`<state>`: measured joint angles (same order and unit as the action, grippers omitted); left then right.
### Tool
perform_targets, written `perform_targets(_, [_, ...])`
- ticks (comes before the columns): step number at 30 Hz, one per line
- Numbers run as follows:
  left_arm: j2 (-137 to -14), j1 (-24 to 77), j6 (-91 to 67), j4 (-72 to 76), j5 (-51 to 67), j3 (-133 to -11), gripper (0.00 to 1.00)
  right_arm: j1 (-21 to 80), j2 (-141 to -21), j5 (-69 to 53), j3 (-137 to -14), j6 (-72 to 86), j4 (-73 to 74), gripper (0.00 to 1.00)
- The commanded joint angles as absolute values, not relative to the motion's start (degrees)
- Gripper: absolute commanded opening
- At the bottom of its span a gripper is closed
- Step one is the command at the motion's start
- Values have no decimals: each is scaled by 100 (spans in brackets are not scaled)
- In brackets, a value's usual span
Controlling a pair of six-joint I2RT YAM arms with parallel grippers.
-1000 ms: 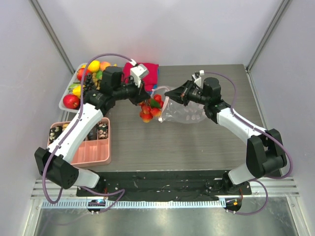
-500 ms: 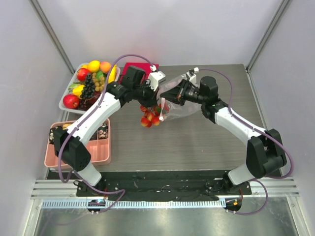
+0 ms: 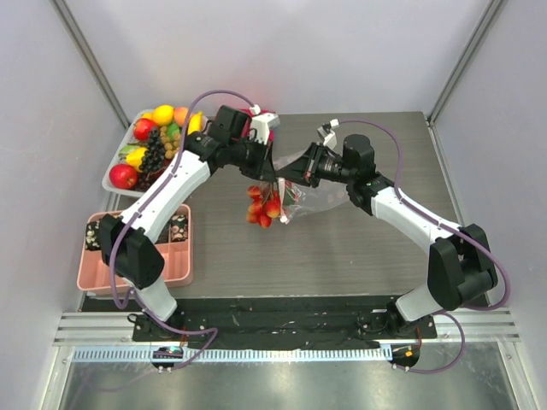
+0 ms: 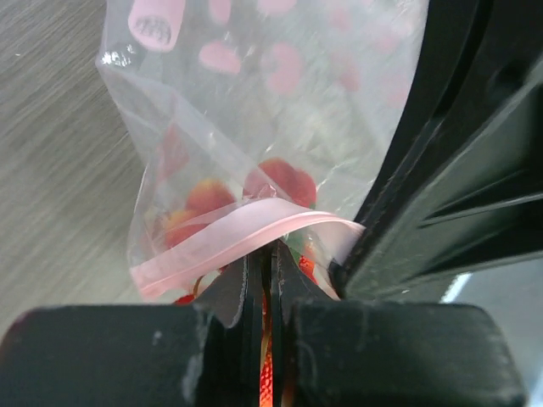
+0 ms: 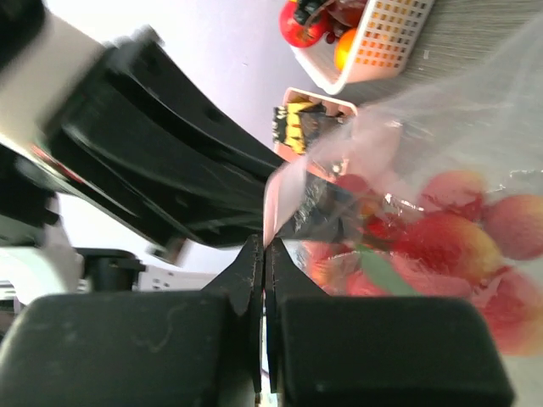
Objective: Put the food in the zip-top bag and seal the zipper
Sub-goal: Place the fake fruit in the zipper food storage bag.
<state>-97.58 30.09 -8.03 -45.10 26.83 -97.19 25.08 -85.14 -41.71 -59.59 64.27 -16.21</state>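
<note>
1. Check the left gripper (image 4: 271, 254). Its jaws are pressed together on the stems of the red toy fruits, at the mouth of the clear crinkly plastic zip-top bag with pink dots (image 4: 280, 110).
2. Check the right gripper (image 5: 263, 246). Its jaws are pinched flat on the bag's narrow pale-pink zipper strip, just beside the left gripper.
3. Locate the glossy red toy fruits (image 3: 263, 205). You will see them clustered at the bag's mouth, mostly outside it, below both grippers, over the far middle of the grey wood-grain table (image 3: 342, 256). You cannot tell whether the bag's bottom touches the surface.
4. Note the edges. The white basket of toy fruit (image 3: 109, 181) and the pink compartment tray (image 3: 162, 266) lie along the left side, well apart from the bag. Open tabletop lies near and right of it.
</note>
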Motion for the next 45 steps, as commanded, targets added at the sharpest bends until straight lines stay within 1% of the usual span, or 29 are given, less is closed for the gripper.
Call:
perform_targets(1, [-9466, 2708, -2063, -4228, 2989, -10186, 0, 2549, -8200, -4307, -6126, 5661, -1407, 1])
perform_targets(3, [-9370, 2593, -2713, -3922, 2726, -10055, 0, 2549, -8183, -4333, -6100, 5634, -1432, 1])
perform_targets(8, [-8825, 2496, -3909, -3165, 1777, -9414, 0, 2610, -8174, -4395, -5915, 6274, -2371, 1])
perform_targets(10, [-8745, 2549, -4367, -3120, 1058, -9360, 0, 2724, -8209, -4351, -5819, 6818, -2923, 1])
perform_targets(12, [-8736, 2558, -4761, -3172, 827, -9430, 0, 2803, -8288, -4316, -5792, 7144, -3233, 1])
perform_targets(16, [-8815, 2593, -4983, -3524, 144, -9632, 0, 3093, -8411, -4324, -5976, 7303, -3313, 1])
perform_targets(20, [-8929, 2715, -4713, -3937, -665, -9756, 0, 3164, -8516, -4246, -6336, 7435, -3314, 1])
perform_targets(22, [-8903, 2786, -4667, -3911, -729, -9625, 0, 3155, -8587, -4210, -6600, 7462, -3287, 1])
perform_targets(24, [-8799, 2812, -4632, -3789, -519, -9441, 2, 3146, -8665, -4131, -6828, 7488, -3252, 1])
perform_targets(27, [-8658, 2883, -4474, -3560, -107, -9159, 11, 3024, -8736, -4026, -6961, 7549, -3112, 1])
perform_targets(28, [-8570, 2909, -4387, -3516, -36, -9115, 24, 2971, -8771, -4008, -6952, 7550, -3024, 1])
perform_targets(29, [-8517, 2918, -4238, -3463, -35, -9097, 30, 2919, -8771, -3990, -6900, 7559, -2971, 1])
perform_targets(30, [-8464, 2918, -3941, -3445, 243, -9062, 35, 2796, -8780, -3955, -6856, 7567, -2910, 1])
perform_targets(31, [-8377, 2918, -3720, -3471, 324, -9079, 43, 2743, -8772, -3955, -6795, 7576, -2831, 1])
perform_targets(32, [-8341, 2918, -3561, -3506, 351, -9105, 48, 2690, -8771, -3946, -6672, 7576, -2795, 1])
perform_targets(33, [-8306, 2909, -3107, -3507, 665, -9149, 53, 2611, -8763, -3938, -6601, 7594, -2769, 1])
perform_targets(34, [-8271, 2909, -2894, -3620, 816, -9228, 61, 2576, -8737, -3938, -6548, 7594, -2769, 1])
perform_targets(35, [-8262, 2909, -2761, -3743, 878, -9316, 66, 2549, -8728, -3929, -6443, 7594, -2777, 1])
perform_targets(37, [-8218, 2909, -2147, -3954, 1359, -9570, 74, 2505, -8693, -3920, -6355, 7568, -2786, 1])
perform_targets(40, [-8008, 2892, -1585, -4104, 1519, -9791, 87, 2470, -8657, -3911, -6232, 7410, -2751, 1])
perform_targets(41, [-7807, 2883, -1469, -4087, 1477, -9800, 88, 2470, -8631, -3911, -6223, 7340, -2699, 1])
perform_targets(43, [-7630, 2709, -1381, -3974, 1389, -9774, 95, 2461, -8596, -3902, -6240, 7138, -2428, 1])
perform_targets(45, [-7489, 2401, -1328, -3981, 1476, -9826, 96, 2470, -8552, -3911, -6336, 6699, -2155, 1])
